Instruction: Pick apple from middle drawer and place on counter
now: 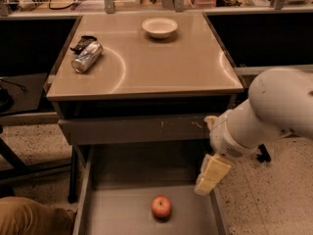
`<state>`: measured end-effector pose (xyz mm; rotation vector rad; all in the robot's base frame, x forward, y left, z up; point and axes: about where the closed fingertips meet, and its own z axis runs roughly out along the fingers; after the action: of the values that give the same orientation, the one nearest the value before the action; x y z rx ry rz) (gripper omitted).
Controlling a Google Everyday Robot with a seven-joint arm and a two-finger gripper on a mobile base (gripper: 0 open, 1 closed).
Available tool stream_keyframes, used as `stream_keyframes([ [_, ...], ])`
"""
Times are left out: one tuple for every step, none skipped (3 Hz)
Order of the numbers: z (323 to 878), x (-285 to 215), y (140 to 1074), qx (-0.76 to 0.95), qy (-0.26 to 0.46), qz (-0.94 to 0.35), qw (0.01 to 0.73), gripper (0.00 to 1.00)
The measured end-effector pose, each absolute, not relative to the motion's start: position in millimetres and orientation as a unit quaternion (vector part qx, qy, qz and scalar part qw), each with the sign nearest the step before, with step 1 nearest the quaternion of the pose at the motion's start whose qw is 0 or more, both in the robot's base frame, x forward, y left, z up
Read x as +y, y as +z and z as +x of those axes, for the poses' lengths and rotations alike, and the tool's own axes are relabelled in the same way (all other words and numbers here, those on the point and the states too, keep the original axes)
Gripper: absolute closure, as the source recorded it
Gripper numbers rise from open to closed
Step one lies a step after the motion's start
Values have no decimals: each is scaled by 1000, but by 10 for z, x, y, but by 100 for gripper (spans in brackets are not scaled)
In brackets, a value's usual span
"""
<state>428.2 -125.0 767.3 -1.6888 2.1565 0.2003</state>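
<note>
The small red-orange apple (pixel 161 206) lies on the flat grey floor of the pulled-out middle drawer (pixel 117 214), near its front centre. The glossy tan counter (pixel 161 58) is above it. My gripper (pixel 210 175) hangs at the end of the white arm over the drawer's right wall, above and to the right of the apple, not touching it. It holds nothing that I can see.
A silver soda can (pixel 87 57) lies on its side at the counter's left, with a dark object behind it. A white bowl (pixel 159 27) stands at the counter's back centre. The scratched grey drawer front (pixel 137 129) sits below the counter. Speckled floor lies to the right.
</note>
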Motion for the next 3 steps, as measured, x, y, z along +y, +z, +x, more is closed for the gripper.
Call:
stream_keyframes([
  [4280,-857,7146,755,133,-610,198,0],
  [4280,-856,7145,755,134,-610,198,0],
  [4282,-748,7000,751,149,-613,196,0],
])
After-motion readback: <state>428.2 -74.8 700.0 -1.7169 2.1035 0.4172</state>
